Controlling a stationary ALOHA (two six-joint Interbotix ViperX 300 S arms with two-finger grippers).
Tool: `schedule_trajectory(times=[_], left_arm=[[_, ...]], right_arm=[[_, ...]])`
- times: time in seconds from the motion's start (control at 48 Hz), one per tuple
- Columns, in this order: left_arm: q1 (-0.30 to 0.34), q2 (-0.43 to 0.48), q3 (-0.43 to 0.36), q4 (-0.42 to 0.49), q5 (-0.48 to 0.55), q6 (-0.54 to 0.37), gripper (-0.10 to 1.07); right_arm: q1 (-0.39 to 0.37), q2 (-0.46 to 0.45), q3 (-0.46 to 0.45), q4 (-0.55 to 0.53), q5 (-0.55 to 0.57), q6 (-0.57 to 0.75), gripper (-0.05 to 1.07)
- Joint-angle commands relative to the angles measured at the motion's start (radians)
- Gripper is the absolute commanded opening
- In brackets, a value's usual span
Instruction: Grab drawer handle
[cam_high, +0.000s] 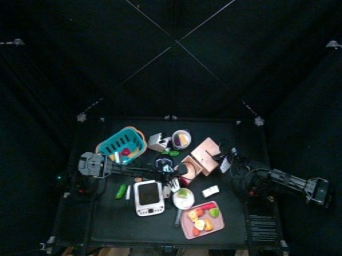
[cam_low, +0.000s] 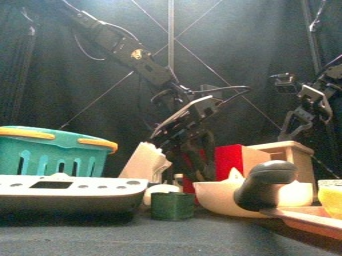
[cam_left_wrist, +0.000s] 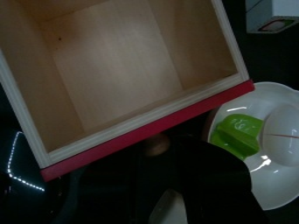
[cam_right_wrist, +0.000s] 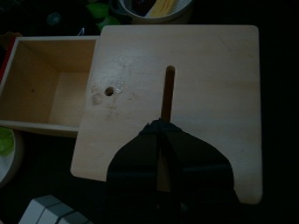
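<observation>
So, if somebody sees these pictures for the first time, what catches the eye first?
Probably the drawer, a pale wooden unit at the table's middle with its tray pulled open and empty. The right gripper hangs directly above its top. Next, the teal basket at the left stands out.

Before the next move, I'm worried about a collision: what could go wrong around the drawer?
The white bowl lies close beside the red front of the drawer, so the left tool could knock it. The drawer already stands open; a hard tug might pull it out of its wooden case.

Drawer (cam_left_wrist: 117, 70) cut off by edges; handle seen at the left gripper.
</observation>
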Motion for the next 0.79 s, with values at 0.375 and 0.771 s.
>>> schedule_trajectory(times=[0.375,0.771], left_arm=[[0.006,-0.049,-0.017,0.023,0.003,0.003,0.48],[0.006,-0.055,-0.008,0.035,0.005,0.005,0.48]], right_arm=[[0.002,0.005,-0.005,-0.017,-0.003,-0.003,0.04],[0.002,0.005,0.005,-0.011,-0.003,-0.002,0.04]])
